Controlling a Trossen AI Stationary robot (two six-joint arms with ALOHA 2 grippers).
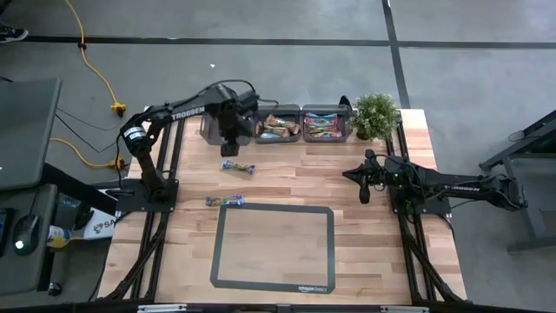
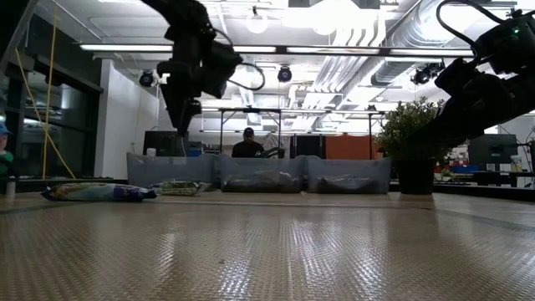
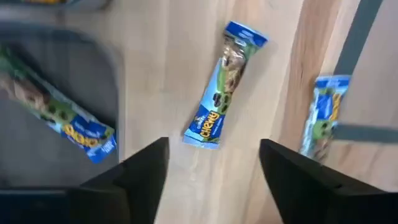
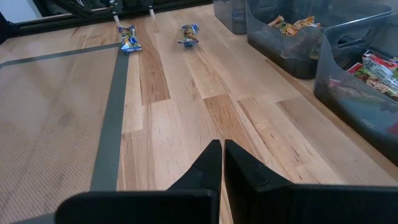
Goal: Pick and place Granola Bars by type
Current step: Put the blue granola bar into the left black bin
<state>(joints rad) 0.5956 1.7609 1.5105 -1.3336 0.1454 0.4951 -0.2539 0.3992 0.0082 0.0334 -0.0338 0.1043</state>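
Blue-wrapped bar (image 1: 237,167) lies at 6 o'clock just below left gripper (image 1: 229,144), jaws wide and empty, long axis 9-to-3; right gripper (image 1: 364,192) closed, farther.

Three bins (image 1: 282,123) stand in a row along the table's (image 1: 373,252) back edge with a potted plant (image 1: 375,114) at their right end, while two bars (image 1: 237,167) (image 1: 224,201) lie before the leftmost bin, nearer the left edge.

Bright ceiling lights (image 2: 251,48) glare in the low view, arms silhouetted; the left wrist view is motion-blurred.
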